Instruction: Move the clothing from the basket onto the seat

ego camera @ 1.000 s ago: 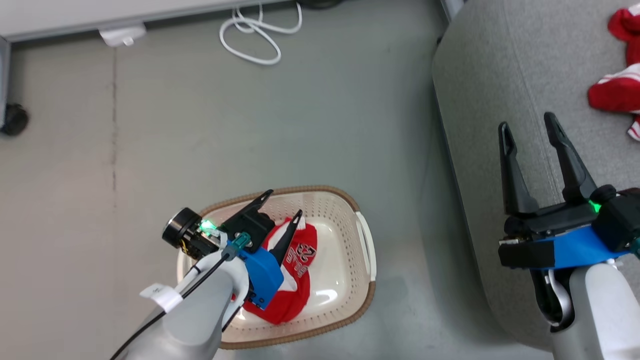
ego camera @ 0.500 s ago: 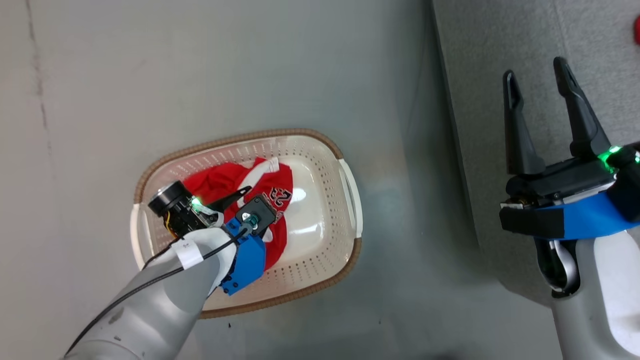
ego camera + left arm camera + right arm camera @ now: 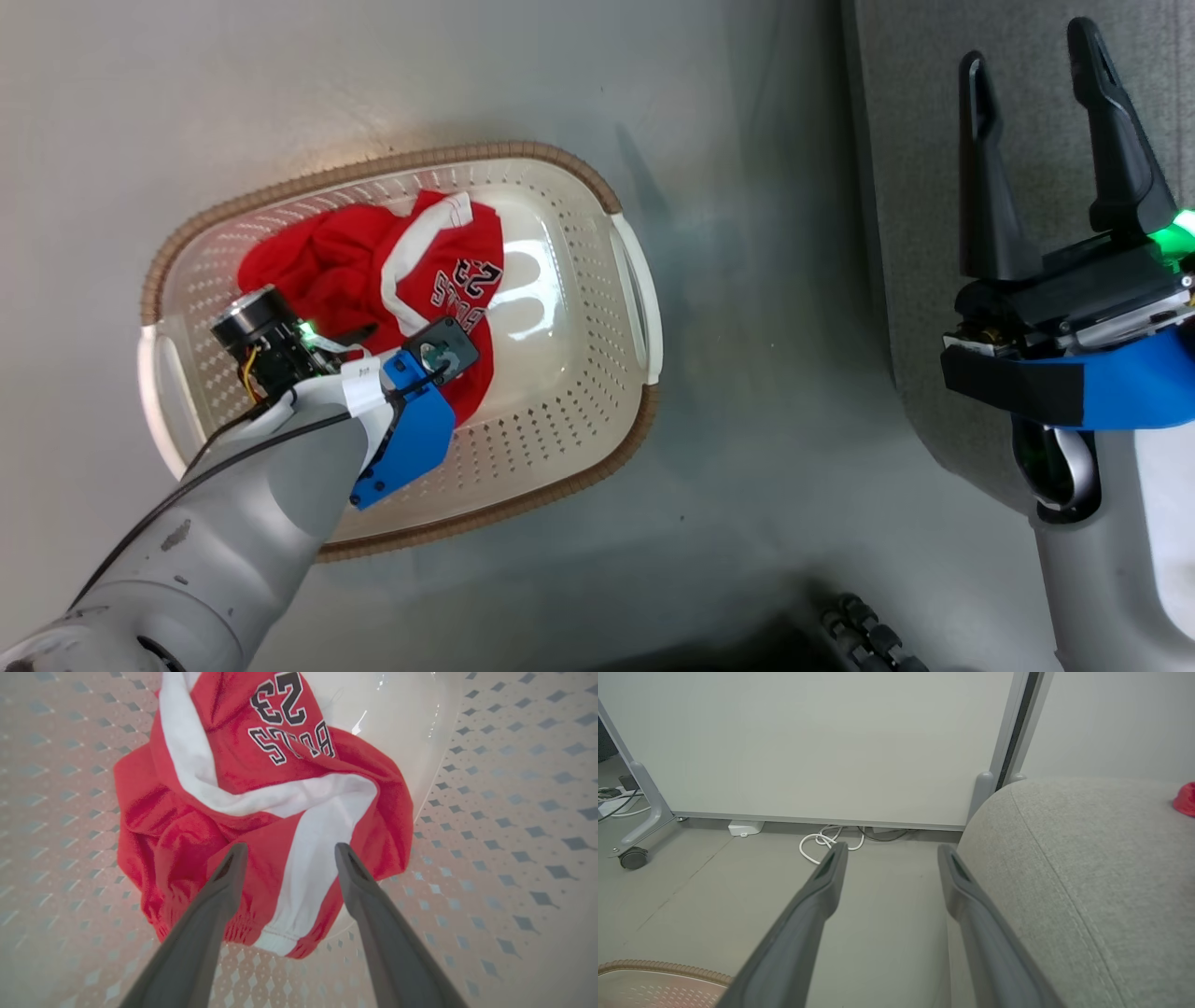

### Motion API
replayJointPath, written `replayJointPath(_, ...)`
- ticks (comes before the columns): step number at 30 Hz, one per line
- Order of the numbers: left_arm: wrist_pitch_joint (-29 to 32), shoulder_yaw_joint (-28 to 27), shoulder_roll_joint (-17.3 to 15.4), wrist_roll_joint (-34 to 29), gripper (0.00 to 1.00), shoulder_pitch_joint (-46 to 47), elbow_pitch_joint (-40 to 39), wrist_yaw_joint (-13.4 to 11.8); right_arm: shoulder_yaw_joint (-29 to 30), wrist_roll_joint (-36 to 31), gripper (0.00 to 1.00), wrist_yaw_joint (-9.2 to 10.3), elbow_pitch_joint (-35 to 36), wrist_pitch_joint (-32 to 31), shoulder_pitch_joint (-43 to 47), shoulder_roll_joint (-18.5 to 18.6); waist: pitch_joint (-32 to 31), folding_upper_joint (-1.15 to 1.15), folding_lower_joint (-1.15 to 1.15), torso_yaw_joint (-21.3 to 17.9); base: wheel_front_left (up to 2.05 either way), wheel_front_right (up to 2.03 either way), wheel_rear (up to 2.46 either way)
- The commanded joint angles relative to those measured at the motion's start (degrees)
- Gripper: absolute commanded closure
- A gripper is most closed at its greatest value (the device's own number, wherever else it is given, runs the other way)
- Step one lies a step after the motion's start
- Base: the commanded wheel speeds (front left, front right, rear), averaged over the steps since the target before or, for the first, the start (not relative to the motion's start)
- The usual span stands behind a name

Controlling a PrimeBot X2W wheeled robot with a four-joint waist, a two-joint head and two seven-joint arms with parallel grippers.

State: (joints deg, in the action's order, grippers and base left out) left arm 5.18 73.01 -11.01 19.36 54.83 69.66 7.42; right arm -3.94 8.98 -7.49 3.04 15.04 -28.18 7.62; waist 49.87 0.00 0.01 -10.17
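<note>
Looking down from the head view, we see the basket (image 3: 560, 154) on the grey floor (image 3: 747, 280), its long axis running across the picture and tilted a little, the left handle lower than the right. The clothing (image 3: 411, 271) lies bunched in the left half of the basket, against the perforated wall, and the right half of the bottom is bare. The lettering and the number 23 read upside down from the head, so the top of the print points toward the robot.

In the left wrist view the garment's length runs along the fingers: the gathered elastic hem is nearest, a white stripe leads away from it, and the number lies at the far end. The left end effector (image 3: 287, 851) reaches down into the basket with its jaws spread wide, the tips over the hem and the stripe, holding nothing. We cannot tell whether the tips touch the cloth.

The right end effector (image 3: 1027, 47) is also wide open and empty, over the near edge of the seat (image 3: 915, 187), well apart from the basket. A bit of red fabric (image 3: 1184, 799) lies on the seat.
</note>
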Motion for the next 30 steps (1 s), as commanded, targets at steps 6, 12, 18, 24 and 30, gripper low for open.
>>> replayJointPath(6, 4.49, 0.47, -1.46, -3.16, 0.0, 3.47, -0.24, 0.07, 0.82, -0.46, 0.0, -0.02, 2.56, 0.22, -1.4, -0.2, 5.99, 0.0, -0.01, -1.34, 0.0, 0.0, 0.0)
replayJointPath(12, 7.39, 0.49, -2.11, -6.08, 0.0, 5.43, 0.27, 0.07, 1.31, -0.91, 0.0, -0.01, 5.11, 0.22, -0.96, -0.47, 9.05, 0.0, -0.01, -1.86, 0.0, 0.0, 0.0)
replayJointPath(18, 6.92, 0.5, -2.01, -5.83, 0.0, 6.59, 0.84, 0.07, 2.22, -1.16, 0.0, -0.01, 7.09, 0.22, 0.14, -0.2, 11.03, 0.0, -0.01, -2.08, 0.0, 0.0, 0.0)
replayJointPath(24, 5.89, 0.5, -1.6, -6.22, 0.0, 6.59, 1.45, 0.08, 2.84, -1.46, 0.0, -0.02, 8.31, 0.22, 1.04, 0.0, 11.72, 0.0, -0.01, -2.06, 0.0, 0.0, 0.0)
replayJointPath(30, 5.01, 0.52, -0.88, -6.79, 1.0, 6.78, 1.81, 0.13, 3.18, -1.64, 0.0, -0.01, 8.81, 0.22, 1.12, 0.07, 11.9, 0.0, -0.01, -2.02, 0.0, 0.0, 0.0)
